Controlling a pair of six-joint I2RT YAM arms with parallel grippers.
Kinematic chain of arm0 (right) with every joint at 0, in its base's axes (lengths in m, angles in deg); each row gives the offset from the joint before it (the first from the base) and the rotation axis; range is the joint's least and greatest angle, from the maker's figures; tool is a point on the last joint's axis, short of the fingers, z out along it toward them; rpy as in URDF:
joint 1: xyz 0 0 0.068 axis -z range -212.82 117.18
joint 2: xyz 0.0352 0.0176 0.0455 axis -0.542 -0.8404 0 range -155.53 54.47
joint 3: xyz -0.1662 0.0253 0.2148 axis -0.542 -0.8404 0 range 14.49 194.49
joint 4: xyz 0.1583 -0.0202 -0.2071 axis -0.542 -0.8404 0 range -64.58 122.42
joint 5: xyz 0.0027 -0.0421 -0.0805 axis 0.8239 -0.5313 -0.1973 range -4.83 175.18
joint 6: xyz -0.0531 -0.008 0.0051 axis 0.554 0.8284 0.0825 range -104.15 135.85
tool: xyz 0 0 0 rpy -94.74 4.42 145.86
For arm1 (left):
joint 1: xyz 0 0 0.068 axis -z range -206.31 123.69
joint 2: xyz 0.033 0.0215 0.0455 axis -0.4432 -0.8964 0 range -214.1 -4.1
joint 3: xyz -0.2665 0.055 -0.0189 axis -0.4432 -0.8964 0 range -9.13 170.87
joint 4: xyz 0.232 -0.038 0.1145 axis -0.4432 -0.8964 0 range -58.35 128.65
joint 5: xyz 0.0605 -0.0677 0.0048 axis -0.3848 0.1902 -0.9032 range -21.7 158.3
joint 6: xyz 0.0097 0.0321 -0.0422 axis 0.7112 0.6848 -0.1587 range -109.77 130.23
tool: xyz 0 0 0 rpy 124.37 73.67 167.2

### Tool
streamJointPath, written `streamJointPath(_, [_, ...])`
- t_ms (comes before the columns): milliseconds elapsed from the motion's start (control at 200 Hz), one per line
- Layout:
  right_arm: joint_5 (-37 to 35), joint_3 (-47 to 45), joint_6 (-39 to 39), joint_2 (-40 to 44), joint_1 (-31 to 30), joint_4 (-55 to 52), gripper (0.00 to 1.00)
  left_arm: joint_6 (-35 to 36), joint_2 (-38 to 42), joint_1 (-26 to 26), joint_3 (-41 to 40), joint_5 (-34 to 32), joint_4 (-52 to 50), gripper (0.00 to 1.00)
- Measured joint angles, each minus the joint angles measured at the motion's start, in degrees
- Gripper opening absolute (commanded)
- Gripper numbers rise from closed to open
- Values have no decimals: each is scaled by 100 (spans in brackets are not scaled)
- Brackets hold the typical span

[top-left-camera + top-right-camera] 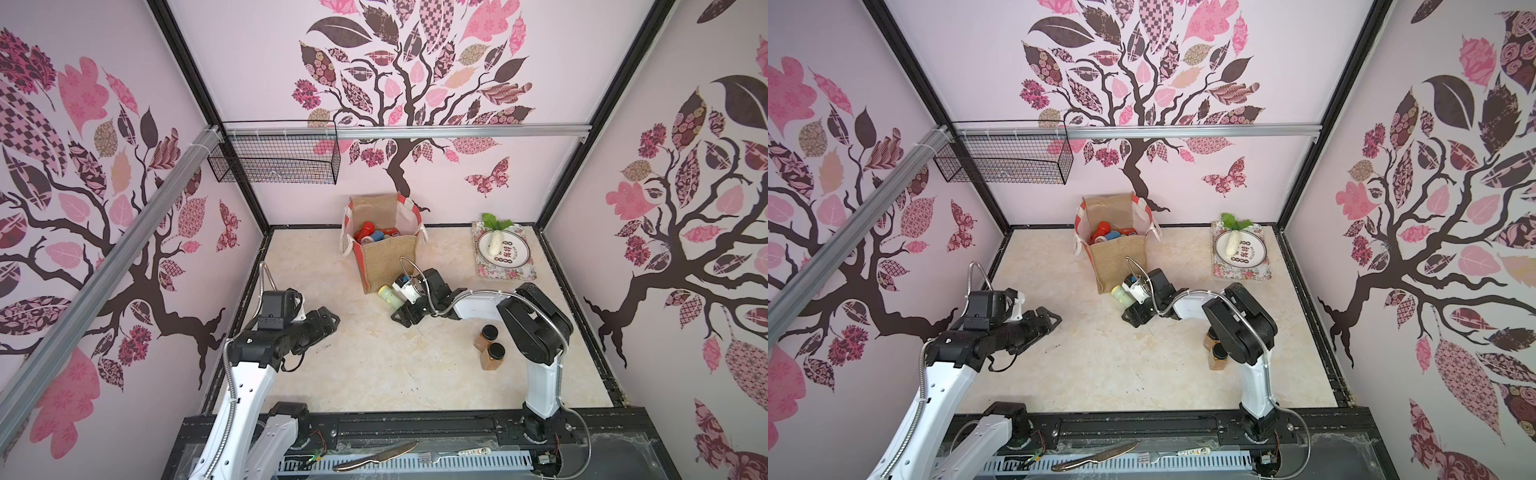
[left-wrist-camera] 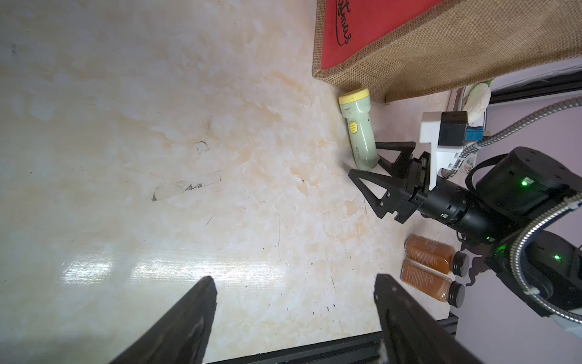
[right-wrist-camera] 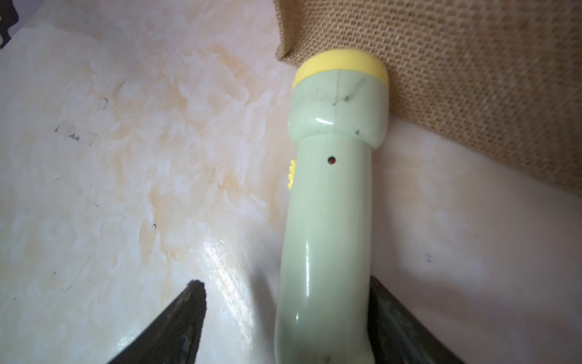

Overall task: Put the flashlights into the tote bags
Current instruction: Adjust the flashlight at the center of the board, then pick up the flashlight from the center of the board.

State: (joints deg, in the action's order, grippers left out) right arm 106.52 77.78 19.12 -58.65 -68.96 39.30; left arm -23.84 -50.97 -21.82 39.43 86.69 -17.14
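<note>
A pale green flashlight with a yellow head ring lies on the table, its head against the foot of the tan burlap tote bag. My right gripper is open around the tail of this flashlight. One finger touches it and a gap shows at the other finger. Red and blue flashlights lie inside the bag. My left gripper is open and empty over bare table to the left. In its wrist view I see the green flashlight, the bag and the right gripper.
Two amber jars with black lids stand by the right arm's base. A plate with a white radish sits on a floral tray at the back right. A wire basket hangs on the back wall. A knife lies on the front rail.
</note>
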Motion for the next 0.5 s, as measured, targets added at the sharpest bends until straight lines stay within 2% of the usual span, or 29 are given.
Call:
streamJointPath(245, [-380, 140, -232, -20, 24, -107, 72, 52, 2, 0, -4, -13, 2, 82])
streamJointPath(500, [-463, 369, -243, -109, 24, -173, 69, 114, 2, 0, -4, -9, 22, 82])
